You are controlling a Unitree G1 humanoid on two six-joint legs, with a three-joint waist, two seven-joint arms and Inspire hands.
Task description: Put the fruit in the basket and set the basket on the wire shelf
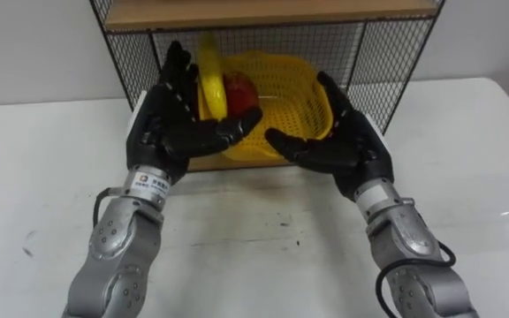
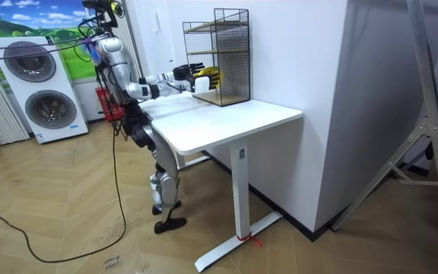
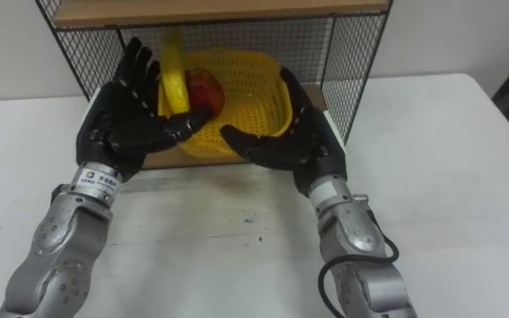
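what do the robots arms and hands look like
The left hand and right hand are black. The forearms are silver-grey metal with rounded segments. A white printed label sits on the left wrist, and a black cable loops by the right forearm.

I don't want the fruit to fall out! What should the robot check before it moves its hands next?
1. Fruit inside: ok. The banana and the red fruit lie in the yellow basket.
2. Basket on the wire shelf: not yet. The hands hold it above the lower board.
3. Basket pushed fully in: cannot tell. The hands hide its front edge.
4. Hands let go: not yet. The left hand and right hand are open, fingers straight, one at each side of the basket.
5. Banana steady: cannot tell. It sticks up above the rim.
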